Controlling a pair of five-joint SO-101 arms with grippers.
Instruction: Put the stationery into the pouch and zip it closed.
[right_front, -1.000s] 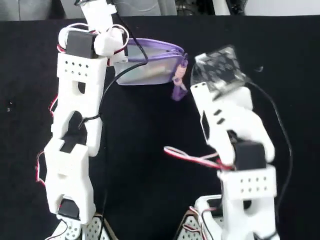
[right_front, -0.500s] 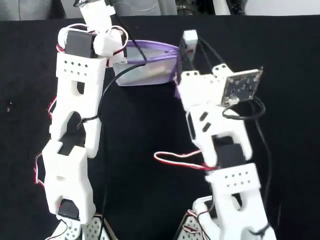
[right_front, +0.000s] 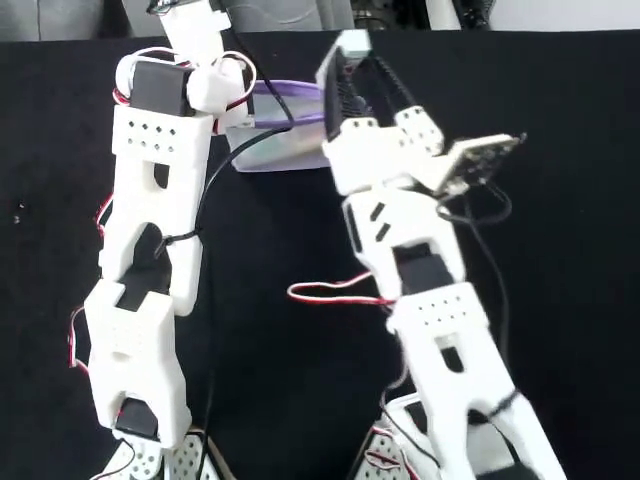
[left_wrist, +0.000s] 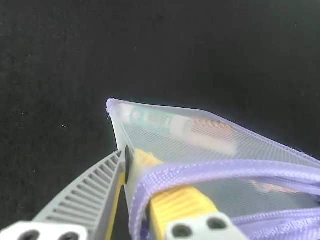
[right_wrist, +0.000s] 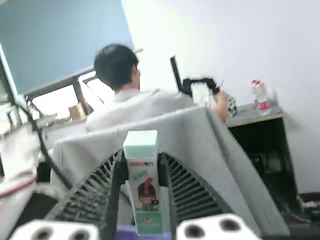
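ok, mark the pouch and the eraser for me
pouch (left_wrist: 165, 150), left wrist view, on its clear mesh side below the tube inside.
eraser (right_wrist: 142, 182), right wrist view, on the middle of its printed sleeve.

In the upper centre of the high view, just a middle strip of the pouch (right_front: 283, 140) shows. Its ends are hidden behind the left arm (right_front: 160, 150) and the right gripper (right_front: 350, 62), whose fingers cover most of the eraser (right_front: 352, 42). In the left wrist view the pouch runs off the frame edge, and the stationery (left_wrist: 175, 127) is too vague through the mesh to name.
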